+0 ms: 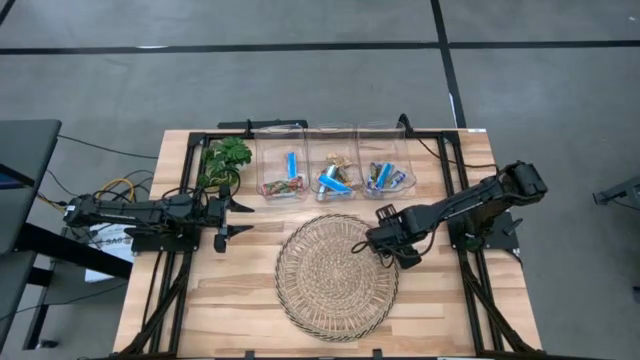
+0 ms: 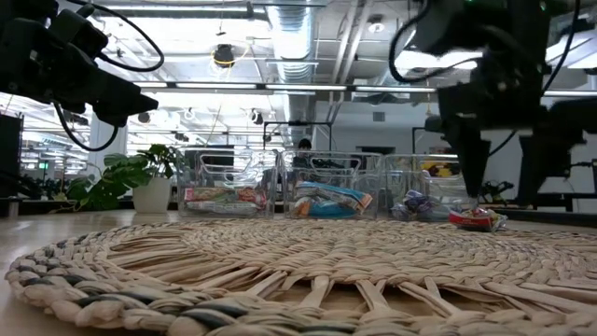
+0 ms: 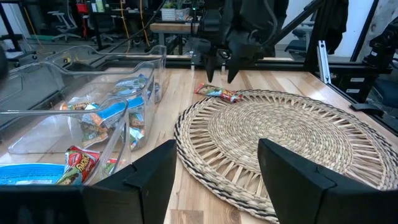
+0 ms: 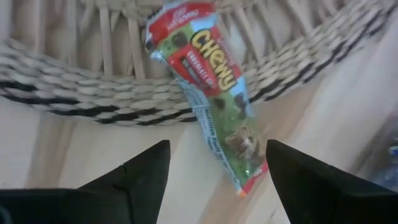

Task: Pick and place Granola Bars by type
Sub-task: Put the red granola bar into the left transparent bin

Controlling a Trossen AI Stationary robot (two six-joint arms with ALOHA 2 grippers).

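One red-and-green granola bar (image 4: pixel 208 93) lies loose, half on the rim of the round woven mat (image 1: pixel 335 275) and half on the wooden desk (image 1: pixel 470 310), at the mat's upper right edge in the high view, centre-right of frame; in the low view it shows at right (image 2: pixel 476 218), flat on the surface. Right pincer (image 1: pixel 375 243) hangs directly over it, fingers spread, one on each side of the bar, not touching it, nothing pinched. Remaining granola bars sit in three clear bins along the top of the desk: left bin (image 1: pixel 281 172) has a blue bar plus red/multicoloured ones, middle bin (image 1: pixel 334 170) blue bars with some tan ones, right bin (image 1: pixel 386 168) blue and mixed wrappers. Exact count per bin can't be told. Left pincer (image 1: pixel 226 219) waits at centre-left of the high view, fingers spread, empty, above bare desk left of the mat and just below the green potted plant (image 1: pixel 224 158). The left wrist view looks past its fingers (image 3: pixel 149 177) across the mat to the right arm and the bar (image 3: pixel 217 93) at the far rim.
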